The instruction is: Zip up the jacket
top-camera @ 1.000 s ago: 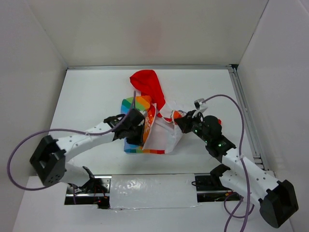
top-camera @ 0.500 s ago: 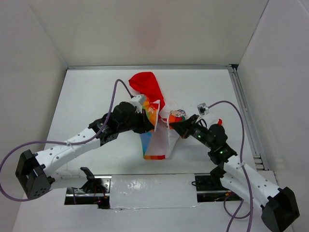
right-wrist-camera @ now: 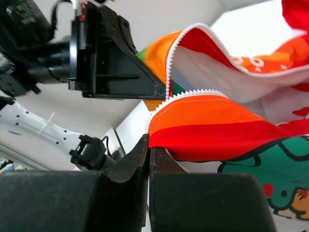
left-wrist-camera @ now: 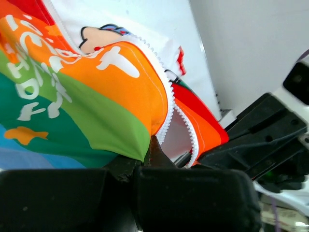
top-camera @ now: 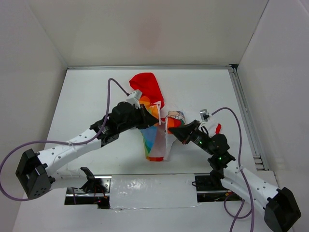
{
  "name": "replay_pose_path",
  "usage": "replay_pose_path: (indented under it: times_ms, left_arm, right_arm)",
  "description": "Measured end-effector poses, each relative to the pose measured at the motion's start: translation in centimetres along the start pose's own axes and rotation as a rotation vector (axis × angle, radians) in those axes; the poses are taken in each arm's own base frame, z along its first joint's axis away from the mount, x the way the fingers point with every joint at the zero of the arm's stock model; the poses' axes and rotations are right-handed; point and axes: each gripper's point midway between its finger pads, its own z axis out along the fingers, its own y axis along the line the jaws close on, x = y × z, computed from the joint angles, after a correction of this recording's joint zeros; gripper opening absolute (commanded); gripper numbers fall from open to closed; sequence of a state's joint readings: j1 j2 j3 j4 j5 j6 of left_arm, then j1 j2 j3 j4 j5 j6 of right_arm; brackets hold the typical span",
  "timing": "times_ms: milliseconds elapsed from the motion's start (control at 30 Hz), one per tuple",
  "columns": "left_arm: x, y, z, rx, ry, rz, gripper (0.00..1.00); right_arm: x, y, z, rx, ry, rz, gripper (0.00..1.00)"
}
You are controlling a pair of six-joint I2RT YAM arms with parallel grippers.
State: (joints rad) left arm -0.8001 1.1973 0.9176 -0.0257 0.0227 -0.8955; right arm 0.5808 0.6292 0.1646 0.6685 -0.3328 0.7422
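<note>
The jacket (top-camera: pixel 153 140) hangs lifted between both arms in the middle of the table, its red hood (top-camera: pixel 147 87) trailing on the table behind. My left gripper (top-camera: pixel 147 118) is shut on the left front panel, pinching the green and orange striped edge (left-wrist-camera: pixel 116 130) beside its white zipper teeth (left-wrist-camera: pixel 169 104). My right gripper (top-camera: pixel 177 129) is shut on the right front panel, pinching the red and orange striped edge (right-wrist-camera: pixel 203 130) along its white zipper teeth (right-wrist-camera: pixel 188 94). The two zipper edges hang apart, open. The zipper slider is not seen.
The white table (top-camera: pixel 87 96) is walled on the left, back and right. A metal rail (top-camera: pixel 244 111) runs along the right side. A taped strip (top-camera: pixel 152 191) lies at the near edge between the arm bases. Purple cables loop over both arms.
Both grippers have lifted the jacket off the table and drawn closer together. The fabric now hangs narrower between them, and the left arm has swung up and to the right.
</note>
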Motion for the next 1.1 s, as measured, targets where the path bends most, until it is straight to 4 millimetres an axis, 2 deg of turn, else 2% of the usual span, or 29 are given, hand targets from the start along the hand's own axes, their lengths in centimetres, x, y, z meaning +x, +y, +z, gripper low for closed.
replay_pose_path:
  times_ms: [67,267,433,600,1100]
  left_arm:
    - [0.1,-0.2,0.1,0.026,-0.014,-0.034,0.00]
    - [2.0,0.7,-0.6,0.059,0.003,-0.115,0.00]
    - [1.3,-0.9,-0.9,0.124,-0.015,-0.143,0.00]
    - [0.8,-2.0,-1.0,0.174,-0.027,-0.143,0.00]
    - [1.0,-2.4,-0.6,0.199,-0.016,-0.137,0.00]
  right_arm:
    - [-0.2,0.2,-0.1,-0.010,-0.026,0.000,0.00]
    - [-0.2,-0.5,-0.2,0.014,-0.049,0.019,0.00]
    - [-0.8,-0.4,0.0,0.009,-0.080,0.015,0.00]
    - [-0.3,-1.1,0.3,0.033,-0.062,0.024,0.00]
    - [-0.5,-0.5,0.4,0.002,-0.069,0.015,0.00]
